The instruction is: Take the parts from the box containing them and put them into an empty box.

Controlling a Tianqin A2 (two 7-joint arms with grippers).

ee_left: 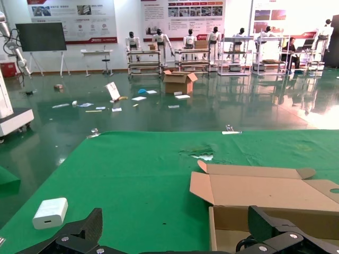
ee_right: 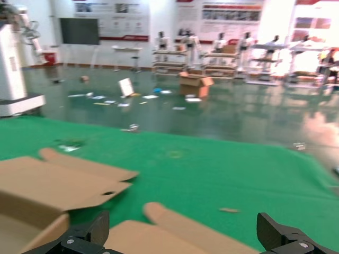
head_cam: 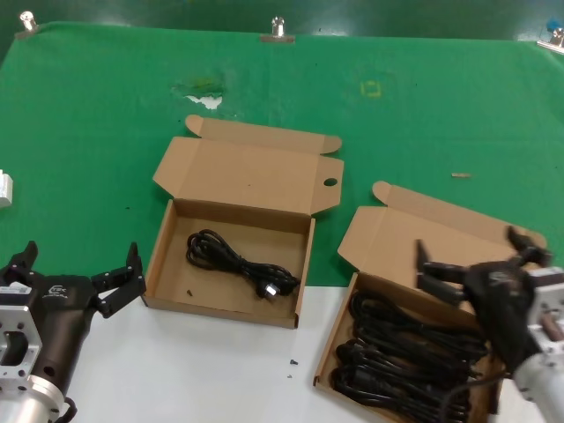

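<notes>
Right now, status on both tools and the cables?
Left tool open, idle beside left box. Right tool open above right box's cables. One cable delivered. Nothing blocking.

We see our left gripper (head_cam: 75, 269) as matte black, its angular fingers studded with small silver screws, a pale logo printed on its dark housing above a machined silver wrist block. Our right gripper (head_cam: 471, 256) matches: black fingers, dark rounded body, then a pale grey wrist segment.
</notes>
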